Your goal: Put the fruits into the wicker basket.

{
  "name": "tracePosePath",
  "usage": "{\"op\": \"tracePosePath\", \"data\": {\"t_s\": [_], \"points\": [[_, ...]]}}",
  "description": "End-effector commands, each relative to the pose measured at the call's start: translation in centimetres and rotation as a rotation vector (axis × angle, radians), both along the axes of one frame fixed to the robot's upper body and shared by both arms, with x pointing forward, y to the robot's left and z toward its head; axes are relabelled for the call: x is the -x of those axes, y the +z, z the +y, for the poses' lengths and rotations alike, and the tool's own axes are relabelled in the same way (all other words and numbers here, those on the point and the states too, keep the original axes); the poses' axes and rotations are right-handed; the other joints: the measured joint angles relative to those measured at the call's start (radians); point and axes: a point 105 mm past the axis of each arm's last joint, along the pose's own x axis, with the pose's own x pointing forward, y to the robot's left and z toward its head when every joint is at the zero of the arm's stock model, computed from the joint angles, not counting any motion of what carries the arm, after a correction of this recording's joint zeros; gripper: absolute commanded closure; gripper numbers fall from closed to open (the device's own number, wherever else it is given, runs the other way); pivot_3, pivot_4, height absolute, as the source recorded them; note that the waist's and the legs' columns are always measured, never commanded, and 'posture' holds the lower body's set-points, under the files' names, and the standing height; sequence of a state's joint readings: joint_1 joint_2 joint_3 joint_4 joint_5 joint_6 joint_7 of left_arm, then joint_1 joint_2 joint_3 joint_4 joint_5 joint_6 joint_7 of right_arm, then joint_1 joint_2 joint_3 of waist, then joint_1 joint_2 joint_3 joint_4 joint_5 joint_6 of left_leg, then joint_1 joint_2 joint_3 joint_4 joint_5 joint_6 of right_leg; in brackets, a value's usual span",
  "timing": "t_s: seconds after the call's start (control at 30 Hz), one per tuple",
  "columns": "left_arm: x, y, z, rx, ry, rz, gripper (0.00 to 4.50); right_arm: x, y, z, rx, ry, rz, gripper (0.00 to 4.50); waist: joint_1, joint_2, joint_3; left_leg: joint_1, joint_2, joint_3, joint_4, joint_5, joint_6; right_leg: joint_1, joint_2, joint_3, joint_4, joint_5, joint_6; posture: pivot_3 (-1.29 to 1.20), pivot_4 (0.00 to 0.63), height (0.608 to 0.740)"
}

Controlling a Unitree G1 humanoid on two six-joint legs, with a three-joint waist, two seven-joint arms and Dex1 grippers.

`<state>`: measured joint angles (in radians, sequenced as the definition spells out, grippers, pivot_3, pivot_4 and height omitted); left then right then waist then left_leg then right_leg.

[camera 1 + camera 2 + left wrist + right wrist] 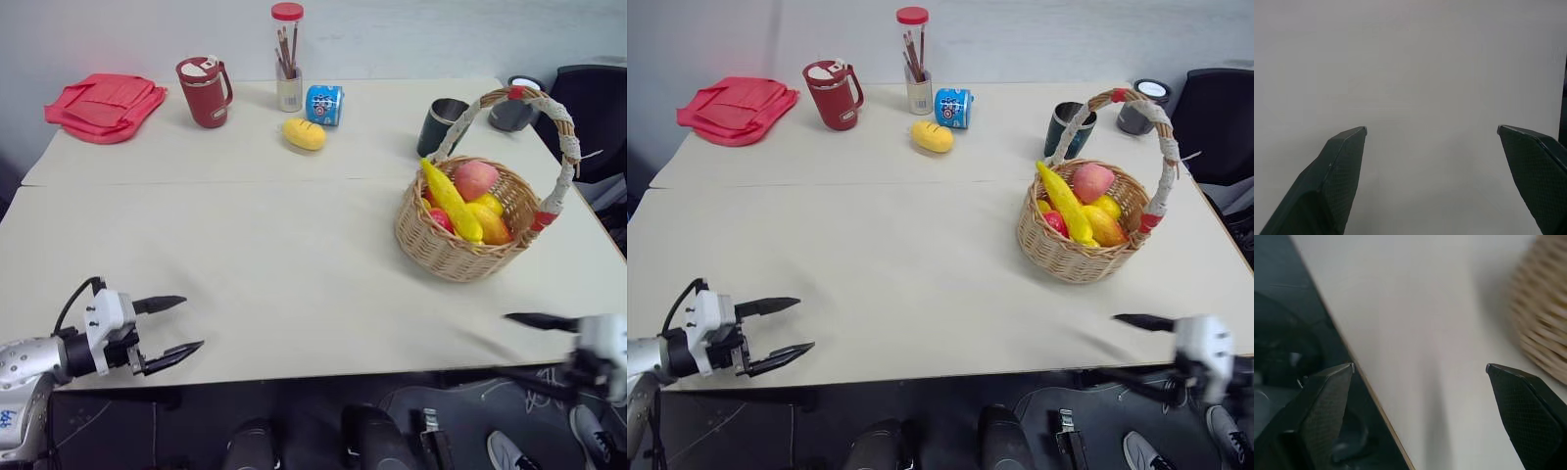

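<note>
Both the left gripper (171,325) at lower left and the right gripper (1420,369) at lower right stand with jaws spread wide, holding and touching nothing, while the banana (451,201), peach (475,178) and mango (488,223) lie in the wicker basket (441,250) at right of centre.

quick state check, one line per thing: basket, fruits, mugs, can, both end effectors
wicker basket: upright, holding fruit
banana: in basket
peach: in basket
yellow fruit: lying on table, outside basket
red mug: upright, lidded
blue can: on its side
left end effector: open, empty
right end effector: open, empty
</note>
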<state>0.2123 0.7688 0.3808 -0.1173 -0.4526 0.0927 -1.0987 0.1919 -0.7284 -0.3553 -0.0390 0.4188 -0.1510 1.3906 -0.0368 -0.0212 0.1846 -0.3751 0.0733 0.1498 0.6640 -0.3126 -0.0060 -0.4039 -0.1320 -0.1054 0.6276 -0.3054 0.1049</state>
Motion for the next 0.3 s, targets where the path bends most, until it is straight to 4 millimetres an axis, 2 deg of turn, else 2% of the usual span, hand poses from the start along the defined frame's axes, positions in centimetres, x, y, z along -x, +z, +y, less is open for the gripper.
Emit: {"op": "tracePosePath", "data": {"t_s": [0.03, 0.13, 0.3], "points": [[0.2, 0.9, -0.9, -0.008, 0.005, -0.073, 0.00, -2.5, 0.6, 3.3, -0.031, 0.094, -0.132, 0.02, 0.002, 0.003, 0.002, 0.000, 0.000, 0.000, 0.000, 0.000, 0.000, 0.000, -0.001, 0.000, 0.001, 0.000, 0.000, 0.00, 0.150, 0.740], [0.1, 1.2, -1.9, 0.011, 0.026, -0.118, 0.00, -4.6, 1.0, 5.2, -0.087, 0.119, -0.180, 0.02, 0.009, 0.004, 0.001, 0.000, -0.001, 0.000, 0.000, 0.001, 0.000, -0.001, -0.002, 0.001, 0.001, 0.000, -0.001, 0.00, 0.150, 0.740], [-0.7, 1.9, -1.8, 0.026, 0.114, -0.205, 0.00, -6.0, 1.3, 6.5, -0.172, 0.106, -0.197, 0.02, 0.021, 0.004, 0.001, -0.001, -0.004, 0.000, 0.000, 0.000, 0.000, -0.001, -0.001, 0.000, 0.001, -0.001, -0.003, 0.00, 0.150, 0.740]]}}
